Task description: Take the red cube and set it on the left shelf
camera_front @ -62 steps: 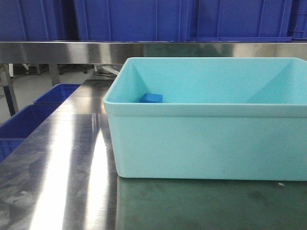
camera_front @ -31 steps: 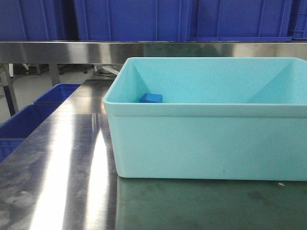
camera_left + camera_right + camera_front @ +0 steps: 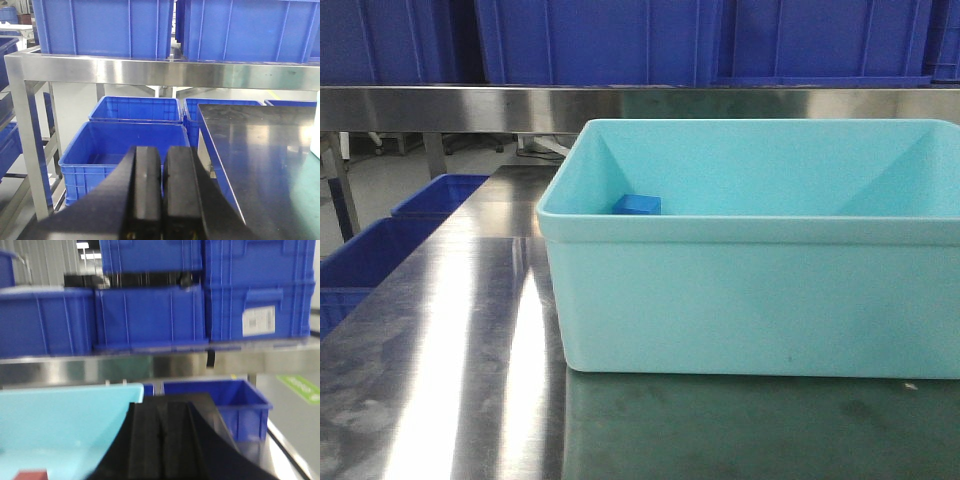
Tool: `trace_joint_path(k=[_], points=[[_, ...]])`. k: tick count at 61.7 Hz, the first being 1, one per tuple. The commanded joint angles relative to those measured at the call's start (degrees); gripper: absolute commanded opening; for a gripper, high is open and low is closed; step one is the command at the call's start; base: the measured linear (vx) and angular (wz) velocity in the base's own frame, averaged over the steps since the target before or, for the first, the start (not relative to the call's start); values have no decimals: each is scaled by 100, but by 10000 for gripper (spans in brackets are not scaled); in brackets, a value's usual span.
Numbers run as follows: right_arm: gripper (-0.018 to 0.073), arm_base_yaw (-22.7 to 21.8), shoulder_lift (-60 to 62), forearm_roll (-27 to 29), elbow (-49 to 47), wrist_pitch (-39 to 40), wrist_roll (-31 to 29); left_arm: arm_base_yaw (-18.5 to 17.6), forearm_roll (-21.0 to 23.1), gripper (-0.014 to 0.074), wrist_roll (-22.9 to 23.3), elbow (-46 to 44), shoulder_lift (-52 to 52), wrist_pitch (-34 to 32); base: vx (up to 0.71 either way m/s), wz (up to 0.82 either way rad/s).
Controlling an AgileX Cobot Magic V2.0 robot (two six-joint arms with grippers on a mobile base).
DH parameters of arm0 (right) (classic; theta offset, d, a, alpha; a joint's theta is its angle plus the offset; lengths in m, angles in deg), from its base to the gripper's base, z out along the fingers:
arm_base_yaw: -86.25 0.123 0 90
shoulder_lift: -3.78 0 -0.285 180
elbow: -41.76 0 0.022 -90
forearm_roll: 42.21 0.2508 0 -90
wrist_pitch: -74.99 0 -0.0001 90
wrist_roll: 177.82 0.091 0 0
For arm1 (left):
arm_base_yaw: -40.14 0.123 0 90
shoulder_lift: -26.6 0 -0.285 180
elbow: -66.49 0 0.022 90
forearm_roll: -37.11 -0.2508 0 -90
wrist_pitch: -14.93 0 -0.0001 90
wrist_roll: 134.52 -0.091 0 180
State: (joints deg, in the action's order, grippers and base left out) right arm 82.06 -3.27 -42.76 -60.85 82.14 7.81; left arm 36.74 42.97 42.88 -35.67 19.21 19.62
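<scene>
The red cube (image 3: pixel 30 475) shows only as a corner at the bottom left of the right wrist view, inside the light cyan bin (image 3: pixel 60 415). In the front view the bin (image 3: pixel 750 300) stands on the steel table and its near wall hides the red cube. My right gripper (image 3: pixel 161 407) is shut and empty, at the bin's right end, to the right of the cube. My left gripper (image 3: pixel 161 150) is shut and empty, off the table's left side above blue crates. The steel shelf (image 3: pixel 150 72) runs across the back and also shows in the front view (image 3: pixel 470 108).
A blue cube (image 3: pixel 637 205) lies in the bin's left part. Blue crates (image 3: pixel 600 40) stand on the shelf. More blue crates (image 3: pixel 125 145) sit on the floor left of the table (image 3: pixel 260 145). Another blue crate (image 3: pixel 235 400) sits beyond the right gripper.
The bin and blue cube sit a touch further right in the front view. My right gripper has risen a little.
</scene>
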Motion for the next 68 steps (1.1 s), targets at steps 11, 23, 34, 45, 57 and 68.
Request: trace_joint_path(k=[11,23,34,45,57,68], points=[[50,-22,-539,-322,-2159,-1294,-27,-5,11,101,31,136,81,-515,2,14],[50,290,-1491,-316,-3567,-2243,-27,-5,11,101,31,136,81,-515,0,0],[50,1297,-2407,-316,-4425,-3090,-27,-5,11,101,31,136,81,-515,0,0],[60,2229,-3785,-196,-5545,-4312,-27,-5,11,101,31,136,81,-515,0,0],[99,2883,-5313,100,-6577,-4869,-27,-5,11,101,31,136,81,-515,0,0],[321,3268,-6481,194,-7212,-5122,-14,-5,11,101,31,136,81,-515,0,0]])
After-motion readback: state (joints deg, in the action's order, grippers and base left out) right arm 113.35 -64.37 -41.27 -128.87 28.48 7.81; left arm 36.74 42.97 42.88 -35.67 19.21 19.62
